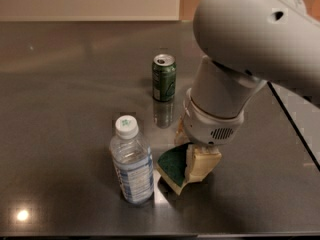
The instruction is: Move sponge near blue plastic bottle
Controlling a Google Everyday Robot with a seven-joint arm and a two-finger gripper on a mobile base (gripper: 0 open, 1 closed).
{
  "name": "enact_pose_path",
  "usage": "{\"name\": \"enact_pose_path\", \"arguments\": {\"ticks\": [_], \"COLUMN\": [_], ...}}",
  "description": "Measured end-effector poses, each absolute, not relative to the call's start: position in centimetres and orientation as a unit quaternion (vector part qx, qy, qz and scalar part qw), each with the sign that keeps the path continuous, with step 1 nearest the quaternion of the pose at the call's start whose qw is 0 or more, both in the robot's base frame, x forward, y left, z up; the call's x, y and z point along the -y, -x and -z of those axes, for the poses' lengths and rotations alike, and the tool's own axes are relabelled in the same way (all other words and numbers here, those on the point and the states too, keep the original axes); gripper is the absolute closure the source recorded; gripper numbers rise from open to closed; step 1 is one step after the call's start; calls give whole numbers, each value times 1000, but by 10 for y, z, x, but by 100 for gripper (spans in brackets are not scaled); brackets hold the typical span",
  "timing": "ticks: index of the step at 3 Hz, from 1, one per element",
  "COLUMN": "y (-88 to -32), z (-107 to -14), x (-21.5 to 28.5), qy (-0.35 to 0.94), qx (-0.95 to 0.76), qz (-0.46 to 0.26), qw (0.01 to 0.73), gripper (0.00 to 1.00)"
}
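Right now your gripper (194,160) is down low over the dark, glossy table (60,89), just right of centre and towards the near edge, hanging under the big white arm housing (235,59) that fills the upper right of the camera view. It is letting go of the sponge (172,165): you can see a cream-coloured finger (205,161) next to the pale yellow foam side, and the sponge is tipped up on edge, with its dark green scouring face turned towards the left. Its lower corner is at or just above the tabletop; you cannot tell from this view whether it touches. The blue plastic bottle (132,161) stands upright just beside the sponge on its left, white cap on, with only a narrow gap between the two. The green can (164,77) stands upright farther back on the table, behind the bottle and the sponge and well apart from both, its reflection showing in the surface below it.
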State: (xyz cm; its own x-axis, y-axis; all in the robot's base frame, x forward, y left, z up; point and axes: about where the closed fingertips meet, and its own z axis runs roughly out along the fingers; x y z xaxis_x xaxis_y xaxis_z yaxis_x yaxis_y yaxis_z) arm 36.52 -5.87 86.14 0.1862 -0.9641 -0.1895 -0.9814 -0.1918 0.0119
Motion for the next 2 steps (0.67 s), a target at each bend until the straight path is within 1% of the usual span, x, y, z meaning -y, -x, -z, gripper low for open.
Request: {"name": "enact_pose_path", "arguments": {"ticks": [1,2], "y": [-365,-365], "z": [-863,-863], "x": [58,58], "qy": [768,768], "qx": [-633,-633], "qz": [-75,-75], "qw": [58,58], "gripper": [0,0]}}
